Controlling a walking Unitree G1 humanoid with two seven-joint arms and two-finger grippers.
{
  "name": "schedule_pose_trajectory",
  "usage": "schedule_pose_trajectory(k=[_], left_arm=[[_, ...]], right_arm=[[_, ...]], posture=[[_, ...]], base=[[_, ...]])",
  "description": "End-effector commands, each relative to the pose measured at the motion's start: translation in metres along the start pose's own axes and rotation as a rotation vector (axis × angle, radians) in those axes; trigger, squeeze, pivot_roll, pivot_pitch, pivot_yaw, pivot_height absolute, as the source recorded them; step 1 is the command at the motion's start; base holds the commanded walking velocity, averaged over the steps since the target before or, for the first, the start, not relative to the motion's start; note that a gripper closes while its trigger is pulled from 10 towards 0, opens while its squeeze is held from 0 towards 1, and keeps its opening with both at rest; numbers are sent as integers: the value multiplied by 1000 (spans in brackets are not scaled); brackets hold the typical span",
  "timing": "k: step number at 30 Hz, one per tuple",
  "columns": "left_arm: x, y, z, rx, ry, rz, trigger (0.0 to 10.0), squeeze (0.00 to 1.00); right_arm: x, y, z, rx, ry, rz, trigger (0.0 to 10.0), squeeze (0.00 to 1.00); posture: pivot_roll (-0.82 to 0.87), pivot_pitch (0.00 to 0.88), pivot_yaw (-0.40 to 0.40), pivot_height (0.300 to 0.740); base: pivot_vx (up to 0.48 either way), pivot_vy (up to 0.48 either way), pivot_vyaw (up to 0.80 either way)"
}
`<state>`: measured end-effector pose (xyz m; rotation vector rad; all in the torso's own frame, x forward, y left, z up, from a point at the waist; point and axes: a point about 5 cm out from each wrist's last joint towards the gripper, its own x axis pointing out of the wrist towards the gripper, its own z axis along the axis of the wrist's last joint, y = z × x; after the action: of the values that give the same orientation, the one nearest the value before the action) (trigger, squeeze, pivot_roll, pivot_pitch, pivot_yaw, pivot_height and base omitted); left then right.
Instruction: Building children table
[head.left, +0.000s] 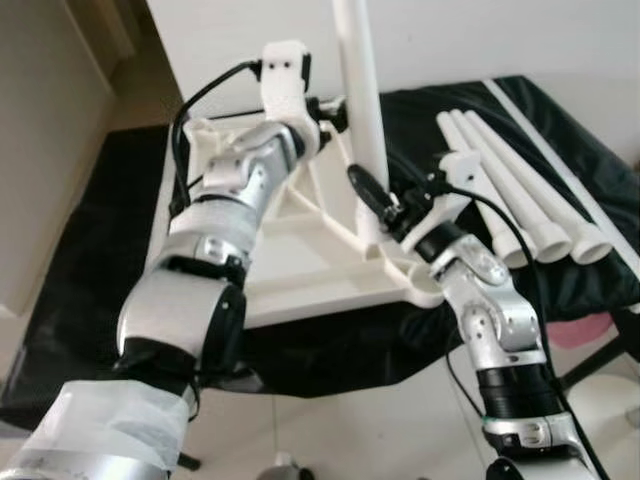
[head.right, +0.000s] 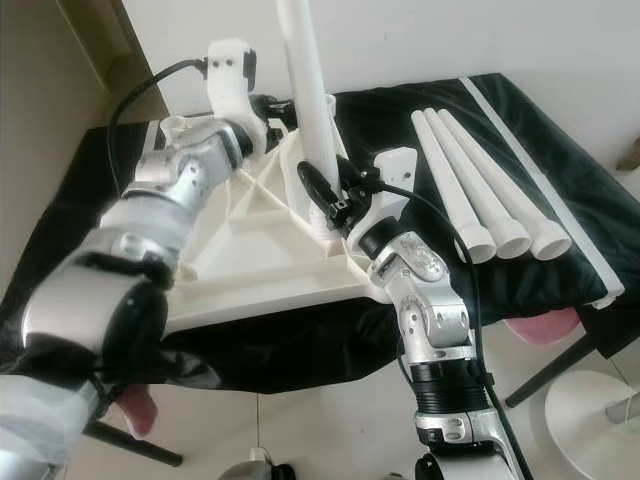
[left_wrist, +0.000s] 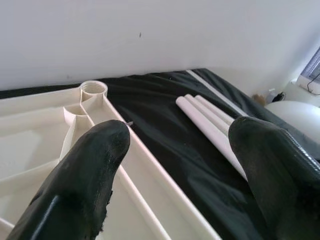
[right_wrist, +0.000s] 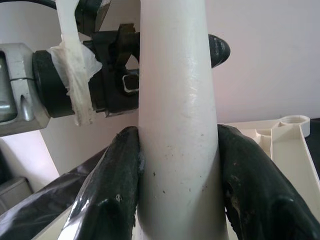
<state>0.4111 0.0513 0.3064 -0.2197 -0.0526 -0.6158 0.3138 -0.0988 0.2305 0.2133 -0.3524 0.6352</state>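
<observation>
Right tool (right_wrist: 177, 165) clamped on upright leg (head.left: 362, 110), low near its free foot above the tabletop (head.left: 300, 270). Left tool (left_wrist: 175, 165) wide, empty, over tabletop's far edge. Three legs (head.right: 470, 190) beside tabletop on black cloth (head.left: 560, 140).

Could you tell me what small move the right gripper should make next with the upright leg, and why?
Probably carry the leg's end to a corner socket and line it up. The right gripper is clamped on the upright leg at its base, which is held above the tabletop; it is not in a socket. The left gripper is open.
</observation>
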Motion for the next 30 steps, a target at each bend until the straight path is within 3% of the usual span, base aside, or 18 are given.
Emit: schedule_pose_trajectory(k=[1,4,11,15,30], left_arm=[[4,-20,12,0,-32,-189,10000,0],[6,-34,26,-20,-69,-268,10000,0],[7,-45,32,-14,-87,-319,10000,0],[8,-59,33,-2,-104,-378,10000,0],[6,-76,32,-17,-125,-438,10000,0]], right_arm=[[1,8,-7,9,25,46,10000,0],[0,6,-11,10,34,26,10000,0],[2,4,-13,13,37,5,10000,0],[4,3,-15,24,36,-19,10000,0],[11,2,-18,46,32,-48,10000,0]], posture=[[-2,0,60,740],[-4,0,63,740],[-6,0,69,740],[-7,0,71,740],[2,0,66,740]], base=[[0,0,0],[0,0,0],[0,0,0],[0,0,0],[0,0,0]])
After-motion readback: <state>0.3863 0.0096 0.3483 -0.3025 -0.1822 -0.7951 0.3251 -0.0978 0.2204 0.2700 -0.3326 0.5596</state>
